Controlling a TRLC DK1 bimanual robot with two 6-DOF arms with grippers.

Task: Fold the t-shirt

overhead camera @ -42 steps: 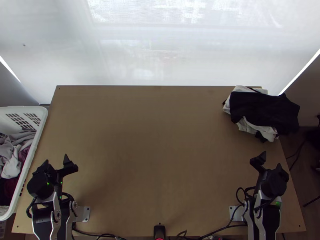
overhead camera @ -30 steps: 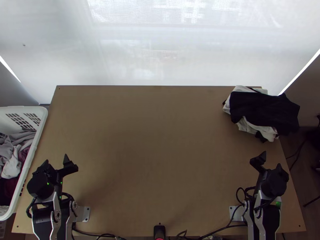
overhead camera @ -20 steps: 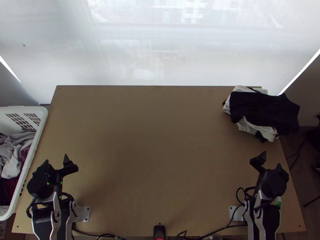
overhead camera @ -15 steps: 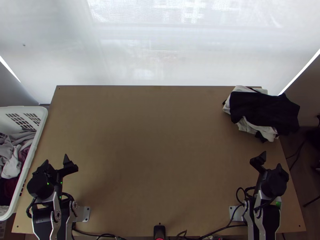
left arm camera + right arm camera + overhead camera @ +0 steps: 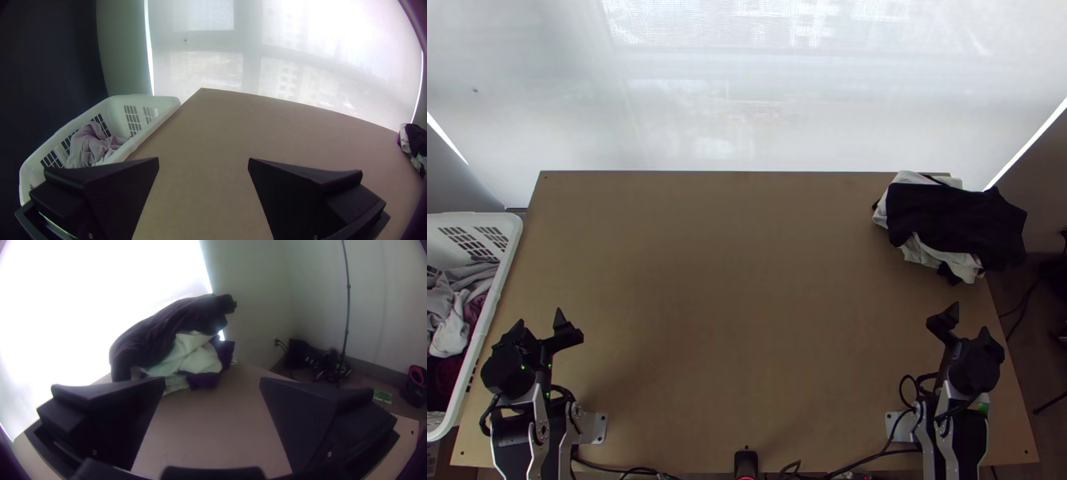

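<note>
My left gripper stands open at the table's lower left in the top view, nothing between its fingers. In the left wrist view that gripper has its fingers wide apart over bare wood. My right gripper, also open and holding nothing, is at the lower right. The right wrist view shows this gripper with the table between its fingers. A pile of bunched dark and white cloths lies at the far right corner, beyond the right gripper; I cannot tell whether a t-shirt is in it. The dark top cloth drapes over the white ones.
A white laundry basket with grey, white and dark red clothes stands against the table's left side. The wooden table spreads bare between the arms. Cables run along its near edge, by a small black device.
</note>
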